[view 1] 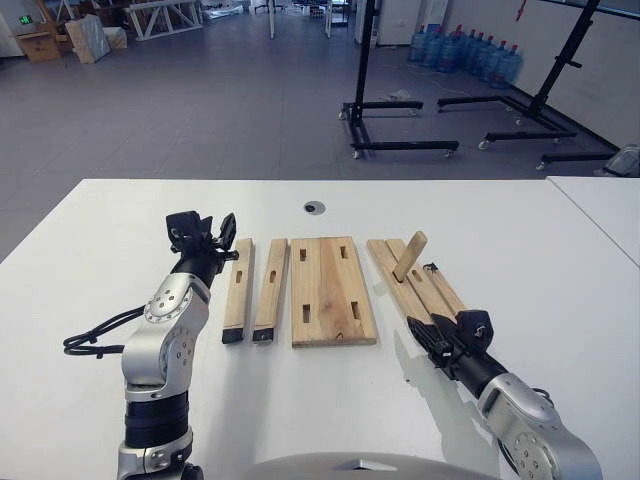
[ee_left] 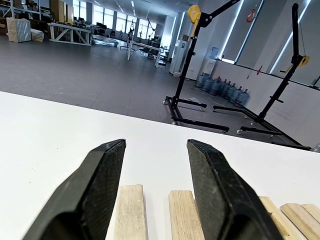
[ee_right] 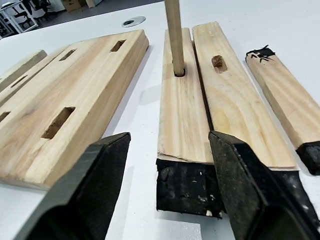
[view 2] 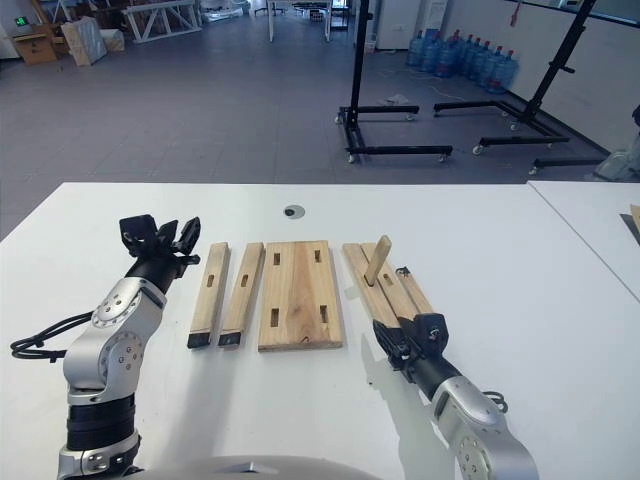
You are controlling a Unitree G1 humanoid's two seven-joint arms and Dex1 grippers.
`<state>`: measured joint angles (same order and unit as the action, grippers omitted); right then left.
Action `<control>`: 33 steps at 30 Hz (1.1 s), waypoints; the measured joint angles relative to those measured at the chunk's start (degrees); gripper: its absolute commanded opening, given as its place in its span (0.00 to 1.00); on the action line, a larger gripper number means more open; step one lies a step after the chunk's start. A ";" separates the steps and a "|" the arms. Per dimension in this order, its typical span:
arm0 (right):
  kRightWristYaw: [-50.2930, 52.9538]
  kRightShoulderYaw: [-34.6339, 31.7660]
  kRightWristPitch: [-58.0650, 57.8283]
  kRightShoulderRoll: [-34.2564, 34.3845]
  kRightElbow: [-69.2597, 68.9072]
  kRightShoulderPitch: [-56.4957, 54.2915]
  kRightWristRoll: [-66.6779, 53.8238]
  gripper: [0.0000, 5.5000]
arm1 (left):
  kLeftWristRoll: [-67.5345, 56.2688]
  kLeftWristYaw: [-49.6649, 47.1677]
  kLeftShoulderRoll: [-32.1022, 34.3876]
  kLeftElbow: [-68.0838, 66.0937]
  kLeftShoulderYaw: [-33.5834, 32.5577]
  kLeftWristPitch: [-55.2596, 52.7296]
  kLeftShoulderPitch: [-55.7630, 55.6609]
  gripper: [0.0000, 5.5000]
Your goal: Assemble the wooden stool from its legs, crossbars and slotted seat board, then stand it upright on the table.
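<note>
The slotted seat board lies flat mid-table. Two legs lie side by side to its left. To its right lie three more pieces, and a short crossbar stands tilted in the slot of the nearest leg. My left gripper hovers open over the far end of the left legs, nothing between its fingers. My right gripper is open at the near, black-tipped end of the leg holding the crossbar, straddling it without gripping.
A round hole sits in the white table behind the board. A black cable loops out from my left arm. A second table adjoins on the right. Black wheeled frames stand on the floor beyond.
</note>
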<state>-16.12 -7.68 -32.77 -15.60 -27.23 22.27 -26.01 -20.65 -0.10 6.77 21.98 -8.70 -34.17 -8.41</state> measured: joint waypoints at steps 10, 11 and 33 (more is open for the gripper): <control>0.50 2.25 -5.24 -2.80 1.92 -2.99 3.53 0.52 | 0.14 0.01 -0.04 -0.11 0.70 0.00 0.00 0.41; 0.92 2.64 -5.41 -2.73 1.96 -3.55 3.65 0.52 | 0.29 0.01 -0.04 -0.12 0.85 0.00 0.00 0.41; 3.26 6.47 7.80 -3.74 7.86 -13.30 16.17 0.37 | -7.23 3.24 -1.34 -0.28 -1.05 -5.50 -5.52 0.41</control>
<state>-12.86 -1.21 -24.97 -19.34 -19.36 8.97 -9.84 -27.88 3.14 5.43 21.70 -9.76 -39.66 -13.93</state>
